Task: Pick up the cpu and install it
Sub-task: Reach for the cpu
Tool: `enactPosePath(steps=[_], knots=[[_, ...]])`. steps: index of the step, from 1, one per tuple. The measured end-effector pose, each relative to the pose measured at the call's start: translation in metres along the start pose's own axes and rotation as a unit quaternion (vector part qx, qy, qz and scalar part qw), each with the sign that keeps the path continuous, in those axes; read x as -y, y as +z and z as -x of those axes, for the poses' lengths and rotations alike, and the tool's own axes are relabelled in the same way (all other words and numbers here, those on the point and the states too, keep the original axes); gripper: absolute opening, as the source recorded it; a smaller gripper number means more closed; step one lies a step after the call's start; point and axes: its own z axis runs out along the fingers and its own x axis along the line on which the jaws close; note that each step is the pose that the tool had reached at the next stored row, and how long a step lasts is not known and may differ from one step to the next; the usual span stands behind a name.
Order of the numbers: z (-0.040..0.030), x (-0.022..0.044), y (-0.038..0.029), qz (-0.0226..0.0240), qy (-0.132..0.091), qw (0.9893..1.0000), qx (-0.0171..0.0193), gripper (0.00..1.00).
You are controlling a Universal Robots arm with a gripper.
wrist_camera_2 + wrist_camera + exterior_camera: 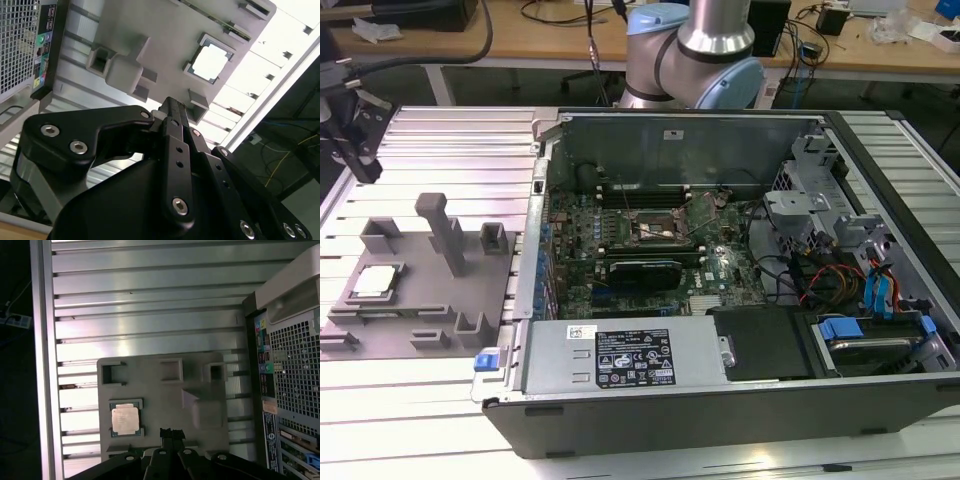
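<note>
The cpu [375, 282] is a flat silvery square lying in a frame on the grey fixture plate [425, 305], at the exterior view's left. Both wrist views show it as well: cpu [210, 64], cpu [125, 420]. My gripper [365, 168] hangs above the table, behind the fixture and well clear of the cpu. In both wrist views its black fingers [166, 434] are pressed together with nothing between them, gripper [172, 106]. The open computer case [720, 420] lies on the exterior view's right, with the bare processor socket [655, 228] on its motherboard.
Grey posts and blocks [445, 232] rise from the fixture plate beside the cpu. The case holds a power supply [620, 355], a black card [642, 270], cables and drive cages [830, 225]. The arm's base [695, 50] stands behind the case. The table is ribbed aluminium [460, 140].
</note>
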Motion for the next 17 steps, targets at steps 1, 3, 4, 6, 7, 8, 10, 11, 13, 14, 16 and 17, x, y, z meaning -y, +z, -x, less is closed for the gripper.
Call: enactPosePath(steps=[1,3,4,6,7,8,10,11,13,14,16,17], knots=[[-0.0015,0.0001,0.0008,0.0,0.0,1.0,0.0,0.11],[-0.0042,0.0003,0.0025,0.0,0.0,1.0,0.0,0.11],[-0.0056,0.0004,0.0038,0.0001,0.0,1.0,0.0001,0.11],[-0.0084,0.0008,0.0065,0.0,0.0,1.0,0.0,0.11],[-0.0098,0.001,0.0079,0.0,0.0,1.0,0.0,0.11],[-0.0111,0.0011,0.0093,0.0,0.0,1.0,0.0,0.11],[-0.0142,0.0015,0.0129,0.0,0.0,1.0,0.0,0.11],[-0.0166,0.0018,0.0163,0.0,0.0,1.0,0.0,0.11],[-0.0208,0.0023,0.0208,0.0001,0.0,1.0,0.0001,0.11],[-0.0222,0.0026,0.0225,0.0,0.0,1.0,0.0,0.11],[-0.0252,0.0041,0.0268,0.0,0.0,1.0,0.0,0.11],[-0.027,0.006,0.0292,0.0,0.0,1.0,0.0,0.11]])
